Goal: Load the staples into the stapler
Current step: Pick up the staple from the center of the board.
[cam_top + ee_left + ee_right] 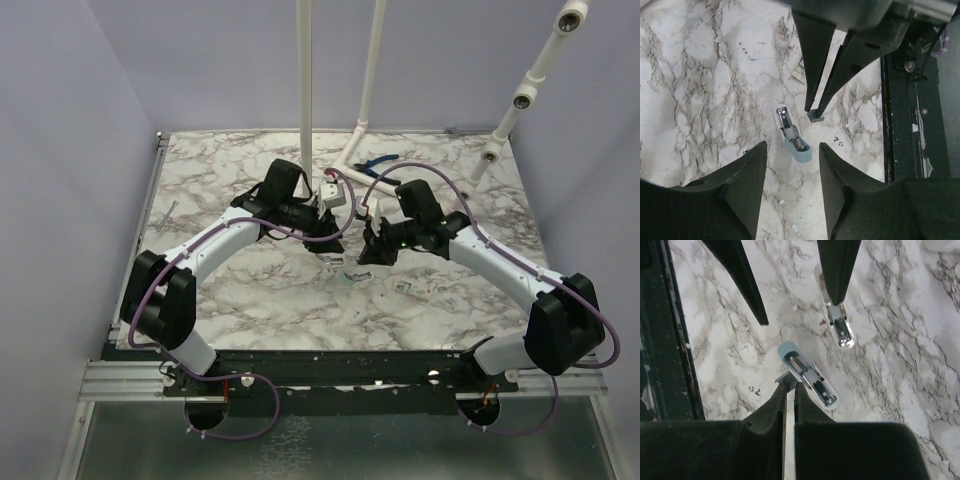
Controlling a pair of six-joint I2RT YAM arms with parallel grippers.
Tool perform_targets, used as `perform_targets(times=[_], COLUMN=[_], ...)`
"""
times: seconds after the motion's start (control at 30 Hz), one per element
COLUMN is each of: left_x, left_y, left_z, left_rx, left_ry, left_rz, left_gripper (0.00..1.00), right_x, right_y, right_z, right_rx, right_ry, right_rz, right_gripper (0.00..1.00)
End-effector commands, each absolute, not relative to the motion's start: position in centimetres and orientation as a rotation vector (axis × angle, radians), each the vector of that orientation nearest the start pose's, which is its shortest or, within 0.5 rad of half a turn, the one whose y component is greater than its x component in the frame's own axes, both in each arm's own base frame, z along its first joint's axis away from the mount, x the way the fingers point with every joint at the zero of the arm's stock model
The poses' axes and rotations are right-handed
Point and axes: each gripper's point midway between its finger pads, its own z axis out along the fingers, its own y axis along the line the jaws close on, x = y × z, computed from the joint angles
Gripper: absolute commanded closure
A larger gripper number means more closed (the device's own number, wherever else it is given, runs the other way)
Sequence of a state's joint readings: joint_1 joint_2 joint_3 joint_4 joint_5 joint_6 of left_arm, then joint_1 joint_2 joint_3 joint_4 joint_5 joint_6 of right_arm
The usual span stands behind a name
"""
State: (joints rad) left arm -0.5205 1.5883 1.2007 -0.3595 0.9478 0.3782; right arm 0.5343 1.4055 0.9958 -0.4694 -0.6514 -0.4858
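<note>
The left gripper is poising over the stapler, fingers partly open and holding nothing. The stapler is lying open mid-table, its metal channel facing up. Just right of the stapler, the right gripper is pinching a small grey strip, apparently the staples. Insertion has yet to start. The next move is calling for aligning the strip with the channel and lowering it in.

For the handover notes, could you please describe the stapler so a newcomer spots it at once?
On the marbled white tabletop, look between the black left tool and right tool. The pale blue-green mini stapler lies flat there, its silvery metal channel facing up; the shiny metal piece beside it shows no blue-green rim.
</note>
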Motion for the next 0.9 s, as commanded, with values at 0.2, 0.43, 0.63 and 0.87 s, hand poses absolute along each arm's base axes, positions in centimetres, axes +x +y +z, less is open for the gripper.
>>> perform_targets(times=[0.2, 0.43, 0.63, 0.87], left_x=[25.2, 23.3, 22.5, 22.4], left_y=[-29.2, -28.0, -28.8, -30.2], left_z=[19.6, 19.0, 18.8, 19.3], left_rx=[1.745, 1.926, 2.007, 2.058], left_ry=[1.192, 0.979, 0.873, 0.807], left_rz=[-0.988, -0.893, -0.855, -0.810], left_gripper=[0.48, 0.43, 0.43, 0.47], right_x=[21.8, 20.8, 20.6, 20.7], right_y=[27.8, 28.2, 28.5, 28.8], right_z=[17.2, 17.0, 17.0, 16.9], right_rx=[-1.348, -1.343, -1.334, -1.313], right_ry=[1.892, 1.875, 1.873, 1.885], right_rz=[1.225, 1.337, 1.407, 1.474], right_gripper=[0.94, 0.94, 0.95, 0.94])
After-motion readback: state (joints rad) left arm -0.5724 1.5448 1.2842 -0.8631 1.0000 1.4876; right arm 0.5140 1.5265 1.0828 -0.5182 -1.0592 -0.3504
